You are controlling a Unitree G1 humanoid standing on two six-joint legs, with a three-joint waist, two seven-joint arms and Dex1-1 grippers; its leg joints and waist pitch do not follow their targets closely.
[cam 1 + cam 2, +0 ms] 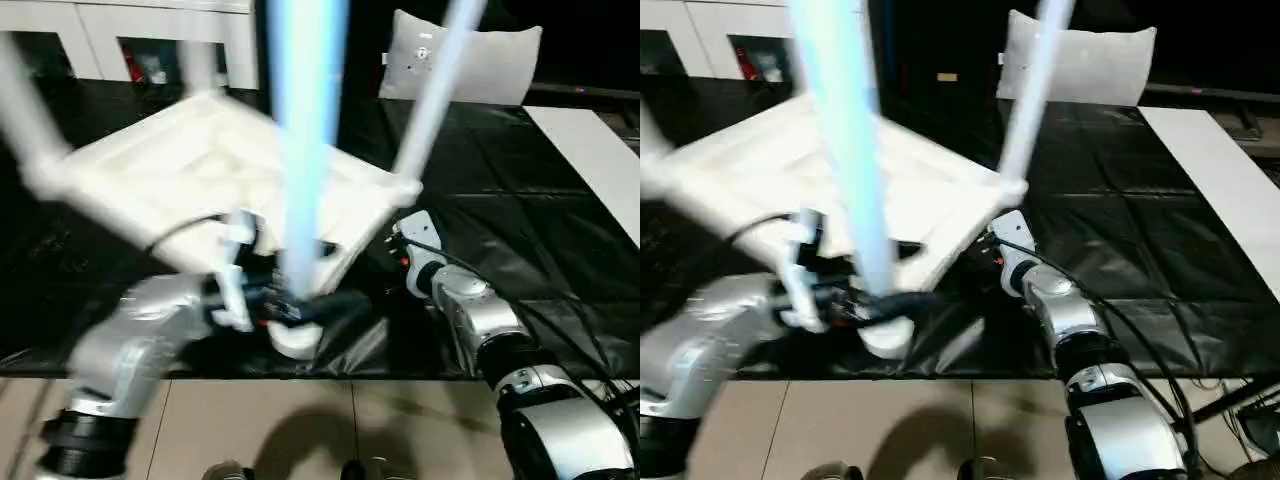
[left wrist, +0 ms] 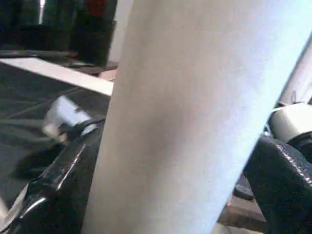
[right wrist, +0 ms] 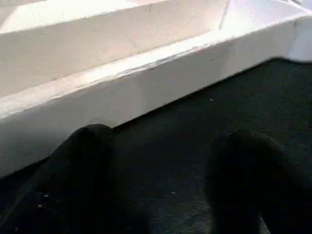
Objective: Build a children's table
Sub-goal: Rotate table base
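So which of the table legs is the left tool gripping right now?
The near leg rising up the middle of the head view. The left tool is clamped around its base; the leg at the right corner stands untouched.

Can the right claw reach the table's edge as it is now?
Probably yes. The right claw is open and points at the table's edge, with just black mat between them. Nothing blocks the way; the left claw is busy at a leg.

A black sheet [image 1: 520, 220] covers the floor, ending at a beige tiled strip [image 1: 300, 420] along its near edge. The upturned white table [image 1: 200, 170] rests on it, tilted. A grey pillow [image 1: 470, 60] stands at the far edge.
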